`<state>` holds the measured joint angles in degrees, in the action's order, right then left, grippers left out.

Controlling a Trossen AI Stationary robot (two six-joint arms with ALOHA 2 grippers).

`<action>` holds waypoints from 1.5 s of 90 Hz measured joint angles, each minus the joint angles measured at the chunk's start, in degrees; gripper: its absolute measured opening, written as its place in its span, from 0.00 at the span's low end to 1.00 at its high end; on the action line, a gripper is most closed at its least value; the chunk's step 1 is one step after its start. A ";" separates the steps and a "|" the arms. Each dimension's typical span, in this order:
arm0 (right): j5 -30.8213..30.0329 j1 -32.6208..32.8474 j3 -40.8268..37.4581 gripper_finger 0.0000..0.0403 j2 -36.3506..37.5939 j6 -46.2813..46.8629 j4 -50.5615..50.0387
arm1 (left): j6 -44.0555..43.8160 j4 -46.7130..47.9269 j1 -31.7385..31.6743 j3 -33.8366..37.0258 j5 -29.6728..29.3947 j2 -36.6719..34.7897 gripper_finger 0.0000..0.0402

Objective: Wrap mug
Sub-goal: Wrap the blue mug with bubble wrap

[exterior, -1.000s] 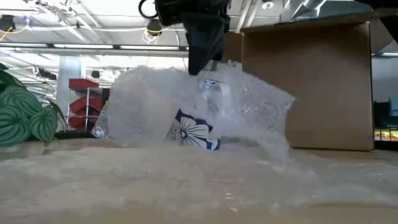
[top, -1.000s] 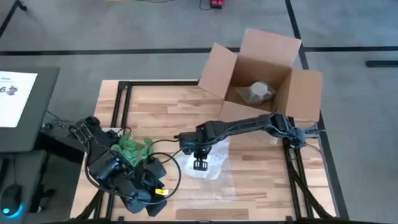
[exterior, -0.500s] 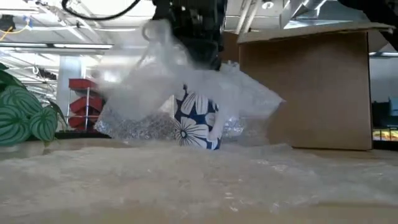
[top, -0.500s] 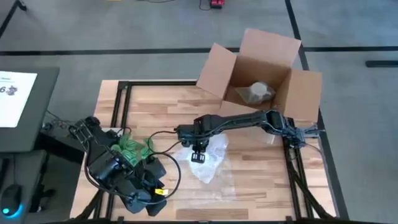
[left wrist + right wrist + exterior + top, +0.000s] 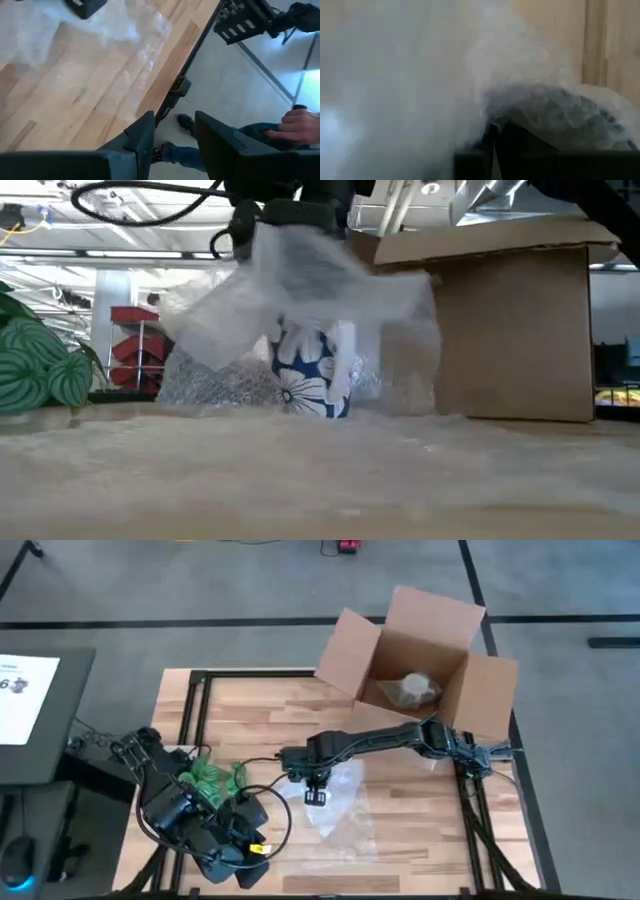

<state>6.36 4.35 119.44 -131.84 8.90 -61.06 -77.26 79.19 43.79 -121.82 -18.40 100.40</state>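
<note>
Currently the right gripper is out over the middle of the table, well on the near side of the open cardboard box, its fingers clenched on a fold of clear bubble wrap — the right wrist view shows the film bunched over the closed dark fingertips. Low view: the lifted wrap drapes down from the gripper like a loose hood over the mug, which stands upright on the table, just left of the box wall. Mug shows a blue body with white flower print and a white handle turned toward the box; the high view hides it under the gripper and film. More wrap lies flat on the wood beneath and toward the near edge. Inside the box sits a pale wrapped bundle. Left gripper is parked at the table's near left corner, well away from the box, fingers apart and holding nothing — beside a green leafy plant. A person's hand and shoe show beyond the table edge.
</note>
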 joint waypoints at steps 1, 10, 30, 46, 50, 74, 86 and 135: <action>0.03 0.07 0.00 0.00 0.03 0.01 0.28 | 0.00 -0.14 0.00 0.00 0.03 0.00 0.30; 2.33 0.38 0.00 0.00 0.23 0.05 2.35 | 0.03 -0.69 0.00 0.00 0.25 0.00 0.30; 5.50 2.83 0.02 0.00 -0.47 -2.93 3.92 | -0.15 -1.31 0.02 0.00 2.08 0.00 0.30; 5.50 3.33 0.02 0.00 -0.34 -3.38 5.14 | -0.15 -3.51 0.02 0.00 2.12 0.00 0.30; 4.89 3.06 0.02 0.00 -0.29 -3.36 5.10 | -0.15 -3.48 0.04 0.00 2.20 0.00 0.30; 2.03 0.93 0.07 0.00 0.63 0.87 4.99 | -0.15 -6.26 0.04 0.00 3.22 0.00 0.30; 0.88 -0.37 -1.01 0.00 0.32 3.07 6.00 | -0.39 -8.38 0.19 -0.02 4.69 -0.17 0.30; 5.23 0.89 -3.56 0.00 0.32 3.10 19.02 | -2.56 -4.63 3.56 -5.96 -1.14 -0.72 0.29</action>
<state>11.58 5.24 115.87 -131.52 12.00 -42.04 -79.81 74.57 47.35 -127.77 -19.54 99.68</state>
